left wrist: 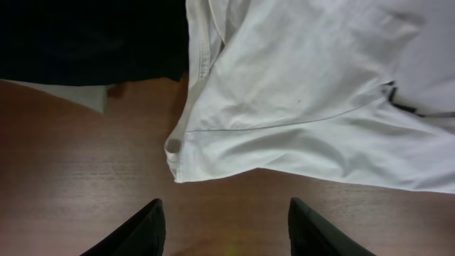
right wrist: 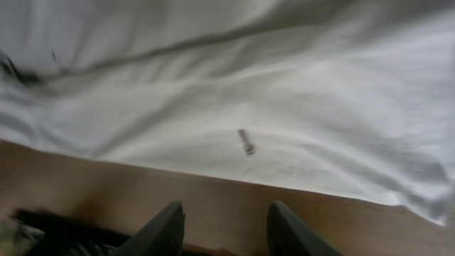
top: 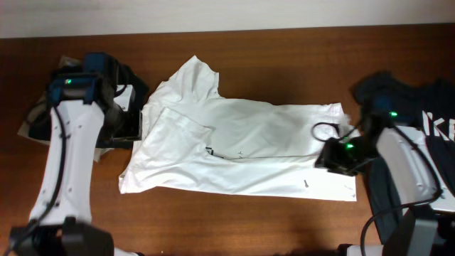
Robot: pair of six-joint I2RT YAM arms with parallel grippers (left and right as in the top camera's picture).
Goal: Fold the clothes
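Observation:
A white T-shirt (top: 242,146) lies spread on the brown table (top: 284,57), print side down, with one part folded over at its left. A bit of dark print shows at the fold (top: 211,150). My left gripper (left wrist: 226,224) is open and empty over bare wood, just short of the shirt's corner (left wrist: 186,149). My right gripper (right wrist: 224,220) is open and empty over the shirt by its right edge (right wrist: 284,142). In the overhead view the left arm (top: 75,89) is at the shirt's left, the right arm (top: 348,153) at its right. Black clothes (top: 409,96) lie at the far right.
Dark cloth (top: 124,78) and pale paper (top: 32,124) lie under the left arm at the table's left; the dark cloth also fills the top left of the left wrist view (left wrist: 85,35). A white wall strip (top: 213,14) runs along the table's far edge.

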